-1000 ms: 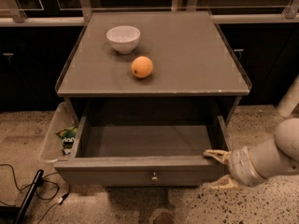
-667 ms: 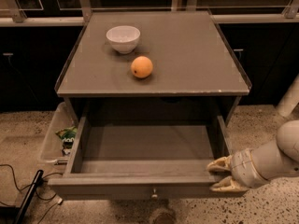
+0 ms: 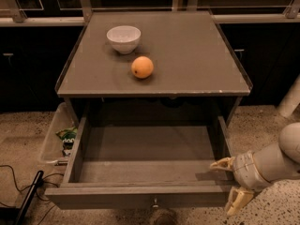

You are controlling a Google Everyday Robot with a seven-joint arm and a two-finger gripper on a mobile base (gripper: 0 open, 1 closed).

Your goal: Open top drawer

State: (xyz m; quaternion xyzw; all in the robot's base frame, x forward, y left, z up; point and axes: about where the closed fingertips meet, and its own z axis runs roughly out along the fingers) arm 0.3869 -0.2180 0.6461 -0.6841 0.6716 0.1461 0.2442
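Since our gripper, jaws apart astride what looks like the front's right corner, drew the top drawer further out, we judge it practically open

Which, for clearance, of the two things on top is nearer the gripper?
The orange; the bowl sits farther back. The gripper is at the drawer's front-right corner.

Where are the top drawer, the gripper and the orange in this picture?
top drawer (image 3: 108, 197), camera view, on its front panel.
gripper (image 3: 230, 183), camera view, at the drawer's front right corner, midway between its open fingertips.
orange (image 3: 142, 67), camera view, on its middle.
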